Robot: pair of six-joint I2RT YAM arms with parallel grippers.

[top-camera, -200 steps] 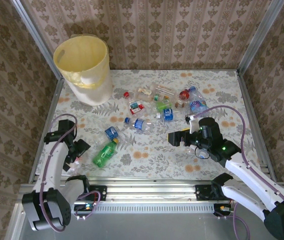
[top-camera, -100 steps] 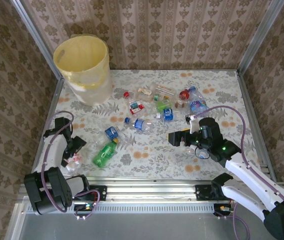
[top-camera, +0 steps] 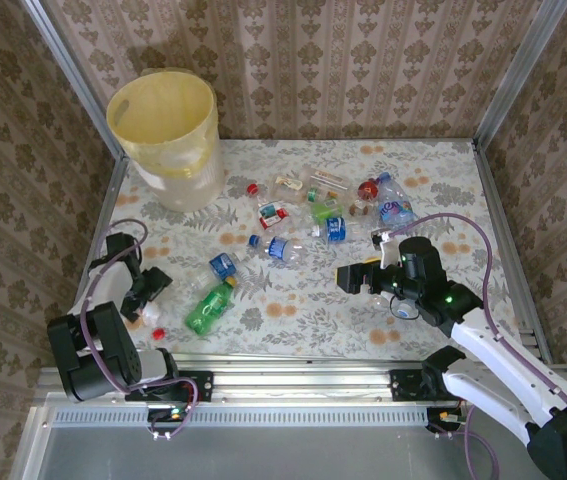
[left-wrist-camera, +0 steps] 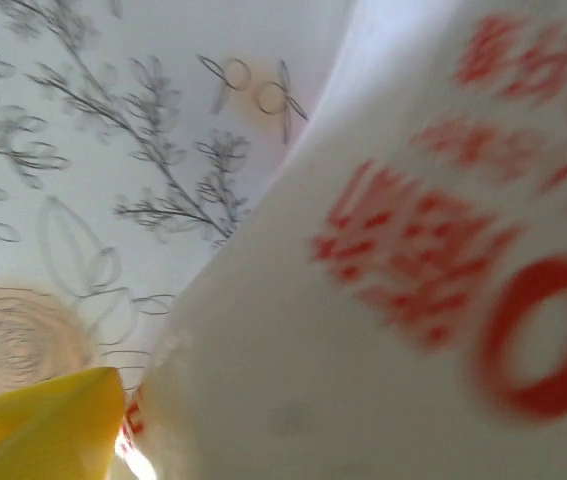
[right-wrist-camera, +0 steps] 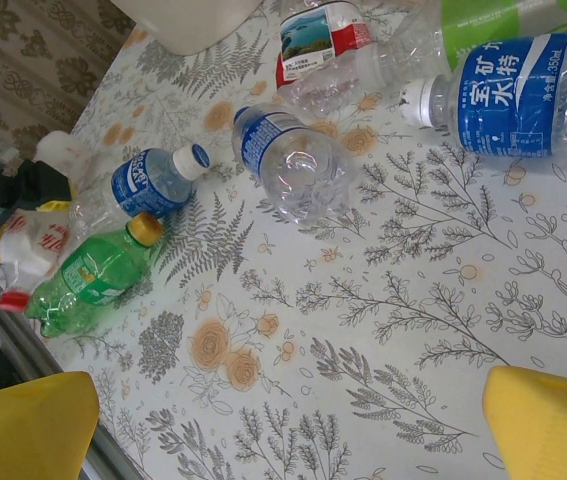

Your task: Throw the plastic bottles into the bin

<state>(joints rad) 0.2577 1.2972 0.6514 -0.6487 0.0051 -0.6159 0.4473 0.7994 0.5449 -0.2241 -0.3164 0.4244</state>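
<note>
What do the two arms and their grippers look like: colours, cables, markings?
The left arm and right arm have white links and black joints, each with a looping purple cable. The left gripper and right gripper are black with yellow fingertips. A small green light glows on the right arm.

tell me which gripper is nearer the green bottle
Left. The left gripper is close beside the green bottle, toward the table's left edge. The right gripper is much farther off on the bottle's other side.

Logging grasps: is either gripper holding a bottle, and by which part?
Right gripper: open, empty. Left gripper is close over a white-labelled bottle; a hold cannot be told.
</note>
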